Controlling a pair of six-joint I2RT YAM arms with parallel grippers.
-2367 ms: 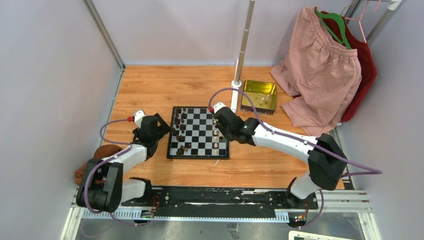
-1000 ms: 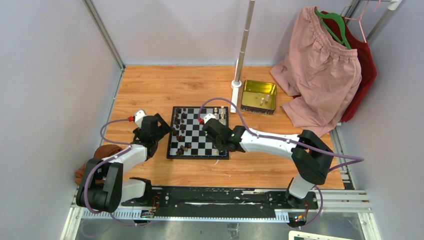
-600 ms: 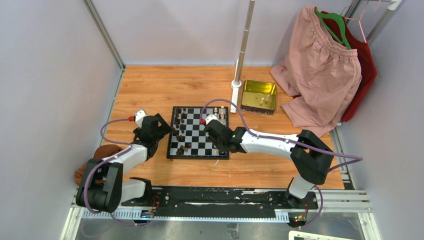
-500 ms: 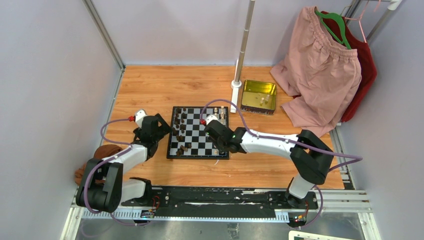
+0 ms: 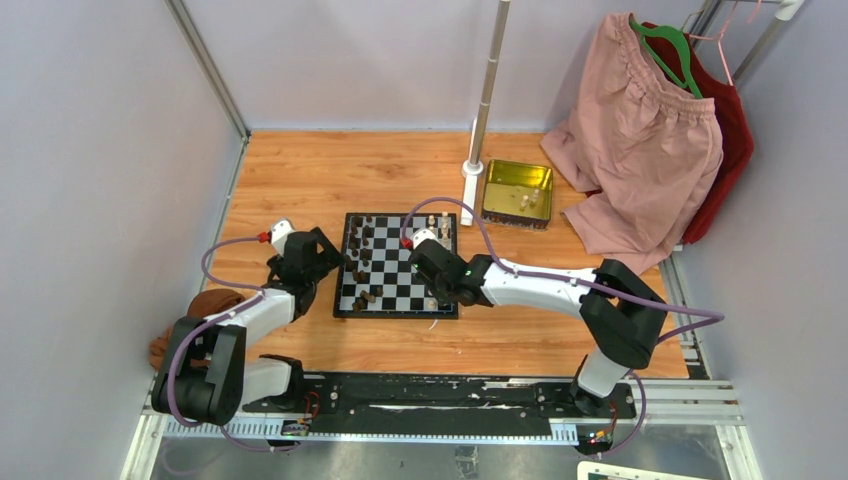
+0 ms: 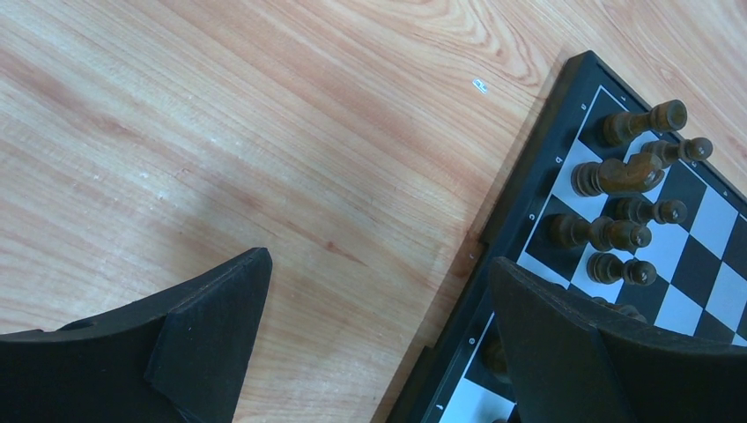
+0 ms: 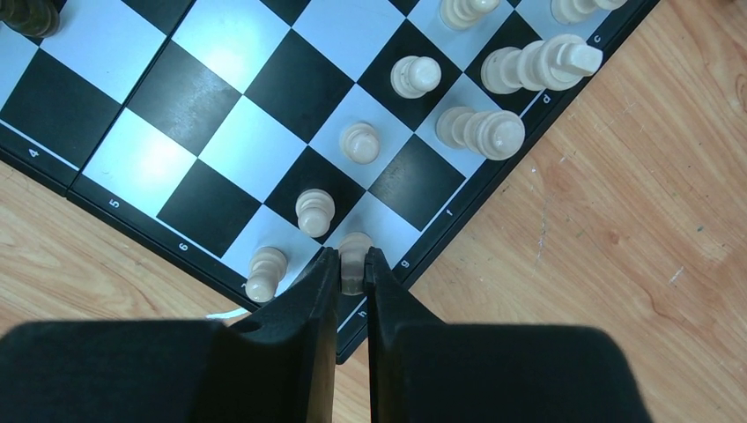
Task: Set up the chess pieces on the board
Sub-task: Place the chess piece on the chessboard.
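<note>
While the board (image 5: 397, 265) lies mid-table in the overhead view, the left gripper (image 5: 330, 262) sits just off its 9 o'clock edge and the right gripper (image 5: 436, 292) reaches over its 5 o'clock corner. A gold tin (image 5: 517, 192) stands on the wooden table (image 5: 300, 180) at the board's 1 o'clock, beside a white pole (image 5: 483, 100). Through the left wrist camera the two black fingers (image 6: 211, 326) are spread wide over bare wood, with nothing between them. The board's border runs from 1 o'clock down to 6 o'clock under the right-hand finger. Six dark pieces (image 6: 612, 174) stand in full view at 2 o'clock, well clear of the jaws, and a seventh is half hidden by that finger. The border letters there are small. Through the right wrist camera the fingers (image 7: 308, 300) are pressed onto one cream piece (image 7: 354, 254), upright over the white square next to the corner one. Four cream pawns (image 7: 361, 141) run in a line from 9 o'clock of the fingertips toward 1 o'clock. Two taller cream figures (image 7: 480, 130) stand farther out at 1 o'clock, and two more are cut off at 12 o'clock, making nine cream in all. One dark figure (image 7: 31, 13) shows at 10 o'clock. The border reads 4, 5, 6 along one side and c, f, g along the other.
</note>
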